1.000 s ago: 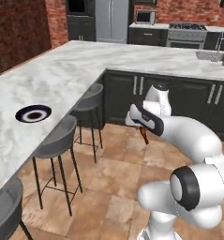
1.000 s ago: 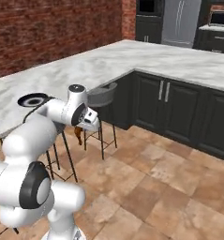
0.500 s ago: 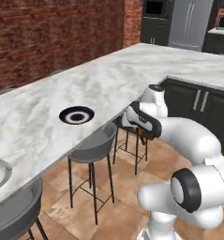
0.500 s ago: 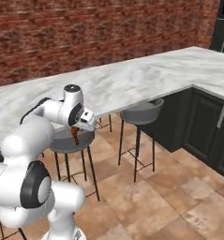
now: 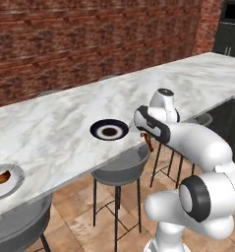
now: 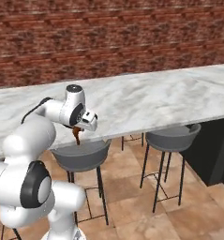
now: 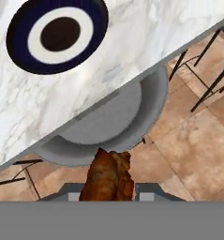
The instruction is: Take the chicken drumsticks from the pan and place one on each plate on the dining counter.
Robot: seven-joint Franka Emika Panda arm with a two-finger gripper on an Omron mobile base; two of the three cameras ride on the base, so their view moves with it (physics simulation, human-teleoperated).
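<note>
a: gripper [image 7: 106, 194], hand view: what sits between the jaws?
b: the jaws stand narrow, clamped on a chicken drumstick [image 7: 106, 177], which juts out past the tips. in the left base view the same drumstick [image 5: 148, 142] hangs below the gripper [image 5: 146, 137]; in the right base view it [image 6: 77, 136] hangs under the gripper [image 6: 78, 130].
a: what lies just beyond it?
b: a round grey stool [image 7: 108, 126] under the edge of the dining counter [image 7: 132, 42]. gripper and drumstick hang off the counter's edge, above that stool [image 5: 121, 167].
a: and on the slab?
b: a dark navy plate [image 7: 57, 35] with a light ring and dark centre, near the counter's edge and beside the gripper [image 5: 109, 130].
a: farther out?
b: a light grey plate [image 5: 3, 182] at the left, bearing a second drumstick [image 5: 0, 179]. a brick wall [image 6: 113, 37] stands behind the counter [image 6: 146, 101]; another stool [image 6: 173, 137] stands to the right.
</note>
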